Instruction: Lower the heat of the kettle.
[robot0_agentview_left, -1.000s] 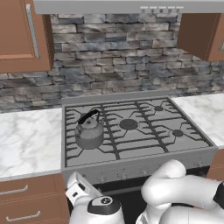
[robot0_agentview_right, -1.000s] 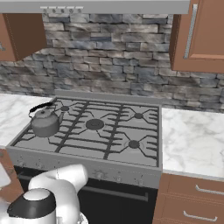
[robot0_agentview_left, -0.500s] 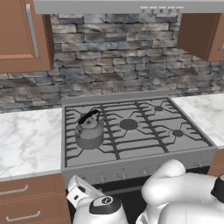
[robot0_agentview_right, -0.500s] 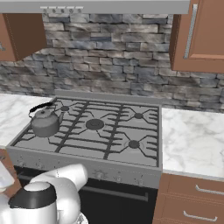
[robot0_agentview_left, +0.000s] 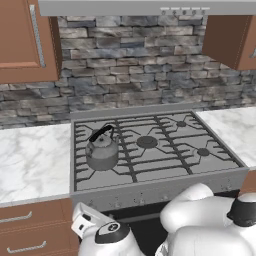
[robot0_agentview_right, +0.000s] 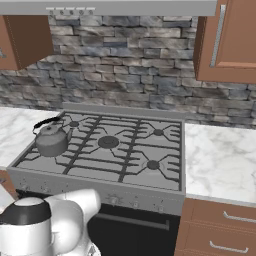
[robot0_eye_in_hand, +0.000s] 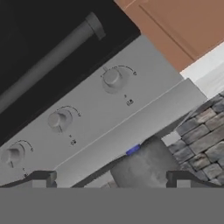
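In the left base view, going left to right: a brown wall cabinet (robot0_agentview_left: 25, 40) takes the upper left corner, with a marble counter (robot0_agentview_left: 32, 162) at middle left. Then comes the stove (robot0_agentview_left: 155, 150), and the kettle (robot0_agentview_left: 102, 150) sits upright on its front left burner, left of centre in the frame, black handle arched over the lid. Another cabinet (robot0_agentview_left: 232, 37) hangs at the upper right, and a stone backsplash (robot0_agentview_left: 135, 75) runs across behind everything.

In the right base view the kettle (robot0_agentview_right: 51, 139) lands at the middle left, on the near left corner of the grates, well apart from the other burners. The marble counter (robot0_agentview_right: 220, 160) is on the right, with drawers (robot0_agentview_right: 220, 227) under it at the lower right.

The hand view is rolled hard. Three knobs run up the grey control panel (robot0_eye_in_hand: 94, 127): one at the lower left edge (robot0_eye_in_hand: 11, 155), a middle knob (robot0_eye_in_hand: 59, 121), and an upper knob (robot0_eye_in_hand: 112, 78) near centre. The oven handle (robot0_eye_in_hand: 48, 59) crosses the upper left. The kettle (robot0_eye_in_hand: 144, 168) shows as a grey blur at bottom centre, past the stove edge. The gripper (robot0_eye_in_hand: 109, 180) has its two dark tips spread wide along the bottom, nothing between them, and isn't touching any knob.
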